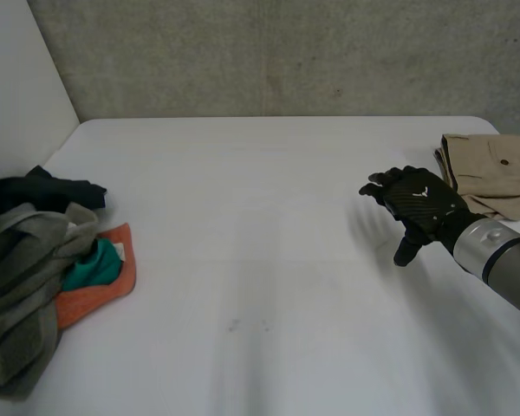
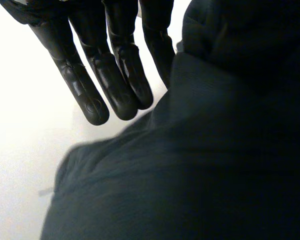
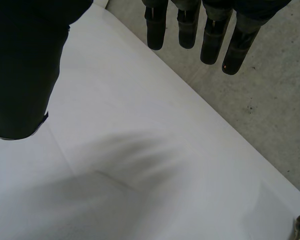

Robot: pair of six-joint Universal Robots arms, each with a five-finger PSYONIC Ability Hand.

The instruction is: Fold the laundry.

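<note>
- White surface: it carries a heap of unfolded laundry at its left edge and one folded item at its far right corner.
- Heap at the left edge: a crumpled grey-olive garment lies nearest the front. A black crumpled garment lies behind it. An orange towel lies on the side toward the middle, with a teal cloth bunched on it.
- Far right corner: folded beige trousers with a buttoned pocket lie flat.
- Right hand: it hangs above the surface near the right edge, just beside the beige trousers and apart from them. Its fingers are straight and spread with the thumb set wide, and they hold nothing.
- Left hand: its fingers are straight and close together over bare surface, holding nothing. It is right beside a dark fold of cloth; I cannot tell whether they touch.
</note>
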